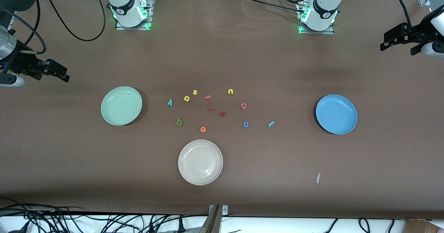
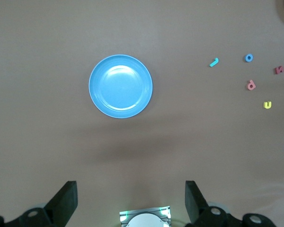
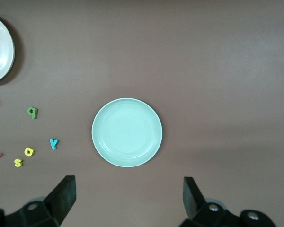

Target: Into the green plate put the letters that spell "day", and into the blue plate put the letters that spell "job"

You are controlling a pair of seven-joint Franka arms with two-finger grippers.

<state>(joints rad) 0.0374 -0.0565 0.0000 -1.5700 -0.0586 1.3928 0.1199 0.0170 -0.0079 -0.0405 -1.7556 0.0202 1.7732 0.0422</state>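
Letters d (image 1: 179,122), a (image 1: 186,98), y (image 1: 169,102), j (image 1: 271,123), o (image 1: 246,124), b (image 1: 243,105) lie on the worktop (image 1: 263,63) between green plate (image 1: 121,105) and blue plate (image 1: 336,114); left end effector (image 2: 130,201) and right end effector (image 3: 128,198) wait released above the plates.

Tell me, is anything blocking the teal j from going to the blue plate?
No. The teal j lies on bare table beside the blue plate, with nothing visible between them. The blue o lies past the j, away from the plate.
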